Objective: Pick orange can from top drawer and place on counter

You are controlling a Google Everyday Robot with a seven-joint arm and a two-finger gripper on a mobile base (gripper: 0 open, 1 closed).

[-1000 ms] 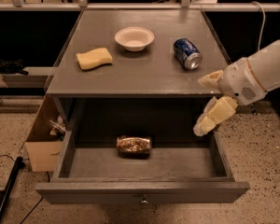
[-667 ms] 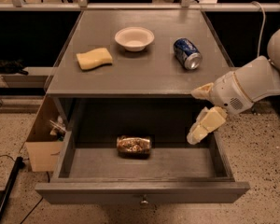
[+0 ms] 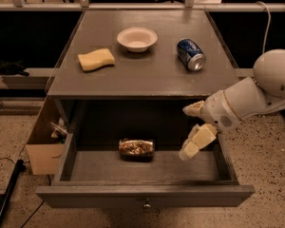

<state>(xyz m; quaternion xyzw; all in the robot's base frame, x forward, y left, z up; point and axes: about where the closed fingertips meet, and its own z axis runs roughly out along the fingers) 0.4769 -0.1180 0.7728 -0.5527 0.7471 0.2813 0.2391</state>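
My claw point(image 3: 185, 132) hangs released over the right of the top drawer point(image 3: 142, 195), apart from the orange can point(image 3: 136, 147); I can't see into the shadowed back.

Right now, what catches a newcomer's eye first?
The pulled-out top drawer with the orange can lying on its side inside. The gripper hangs open over the drawer's right side, apart from the can. On the counter: blue can, white bowl, yellow sponge.

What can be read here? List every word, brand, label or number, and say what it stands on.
No text can be read.
Blue can on the counter: print too blurred to read.
Orange can in the top drawer: mottled print, no legible words.
Claw, open over the drawer's right side: no visible markings.
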